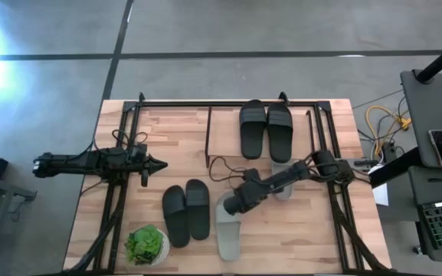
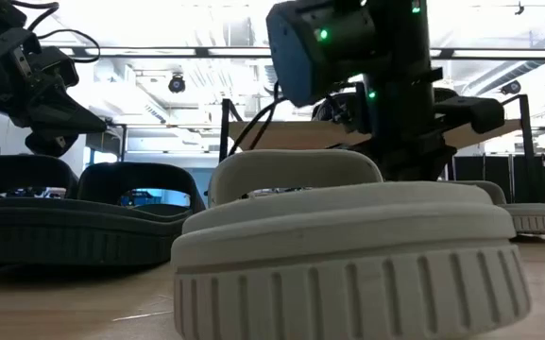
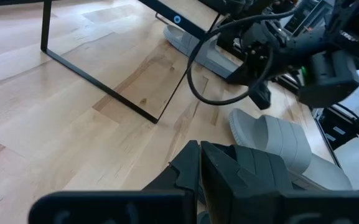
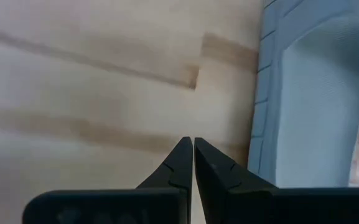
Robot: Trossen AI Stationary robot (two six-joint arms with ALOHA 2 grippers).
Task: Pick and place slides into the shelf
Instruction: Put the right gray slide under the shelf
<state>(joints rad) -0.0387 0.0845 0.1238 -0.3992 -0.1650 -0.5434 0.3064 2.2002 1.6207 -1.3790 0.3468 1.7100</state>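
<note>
Looking down, high view: black pair (image 1: 266,129) sits on the shelf (image 1: 221,130) at upper centre of the frame. Second black pair (image 1: 186,213) lies on the counter (image 1: 320,230) at lower centre, beside a plant (image 1: 145,245) at lower left. One grey slide (image 1: 228,228) lies just right of that pair; the other grey slide (image 1: 282,178) is partly under the right arm. Right gripper (image 1: 227,205) sits low at the first grey slide's upper end. Left gripper (image 1: 159,162) waits at centre left, holding nothing.

Low view: grey slide fills the foreground, black pair at left.

Left wrist view: left gripper fingers (image 3: 229,168) pressed together, empty.

Right wrist view: right gripper (image 4: 193,144) fingers closed tip to tip, nothing between them, just beside the grey slide's edge.
</note>
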